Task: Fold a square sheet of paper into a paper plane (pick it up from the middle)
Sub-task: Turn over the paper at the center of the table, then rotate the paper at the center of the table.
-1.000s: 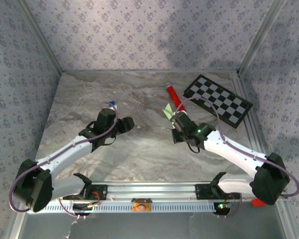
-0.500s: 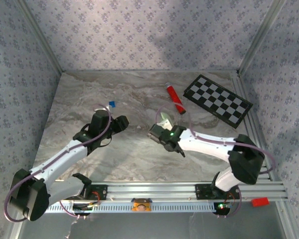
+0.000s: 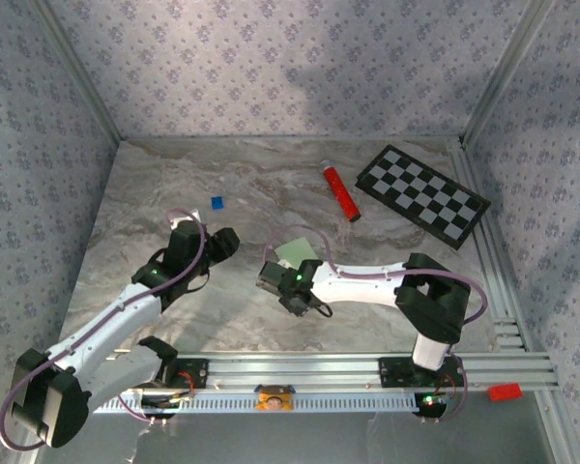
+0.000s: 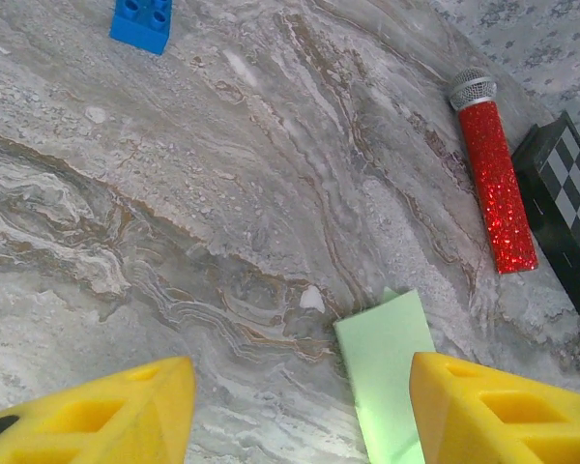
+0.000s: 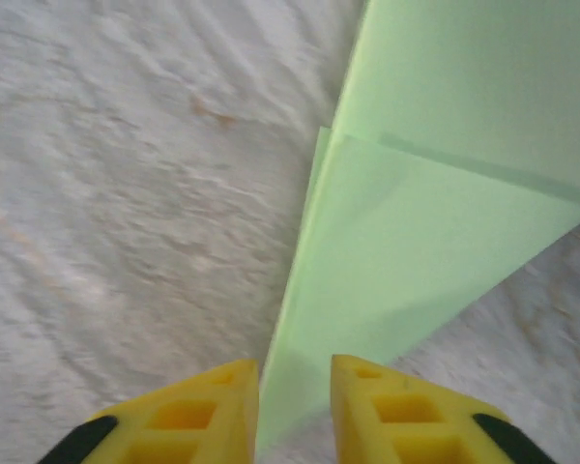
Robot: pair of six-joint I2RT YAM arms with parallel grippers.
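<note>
Resting inside right end effector (image 5: 292,377) gap, paper (image 5: 435,242) edge

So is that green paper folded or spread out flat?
Folded: in the right wrist view the green paper shows one layer lying over another, with a flap edge across it.

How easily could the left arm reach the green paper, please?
Probably yes: the paper lies just ahead of the open left pincer, bare table between; the right pincer straddles its edge.

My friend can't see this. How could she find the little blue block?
On the far side of the marbled table, left of the black-and-white checkerboard and glittery red tube, a small blue studded brick sits alone. Nothing else is blue.
</note>
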